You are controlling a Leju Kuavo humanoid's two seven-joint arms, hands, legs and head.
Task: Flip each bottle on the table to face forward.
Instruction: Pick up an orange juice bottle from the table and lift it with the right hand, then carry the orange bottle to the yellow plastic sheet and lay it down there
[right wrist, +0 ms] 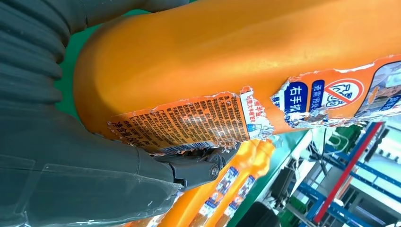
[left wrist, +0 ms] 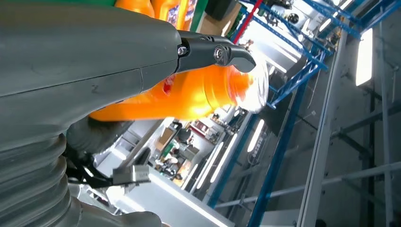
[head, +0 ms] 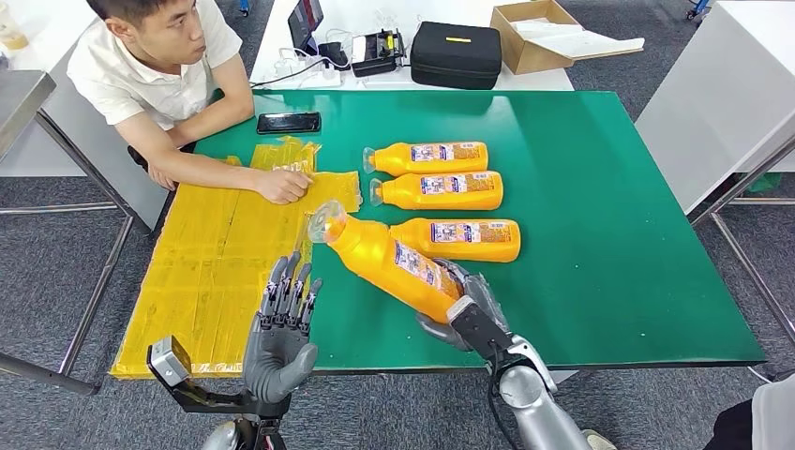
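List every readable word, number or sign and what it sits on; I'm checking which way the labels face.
"右手" in white on a blue patch of the torn label on the held bottle.
Red crossed-circle sign, same label; its wording is unclear.
Dense Chinese print: too small.
Labels on the three lying bottles: blurred.

Four orange bottles with clear caps and printed labels. Three lie on their sides in a row on the green tabletop [head: 609,234], caps leftward: far bottle [head: 427,157], middle bottle [head: 439,190], near bottle [head: 461,239]. The fourth bottle [head: 389,258] is lifted and tilted, its torn label showing.
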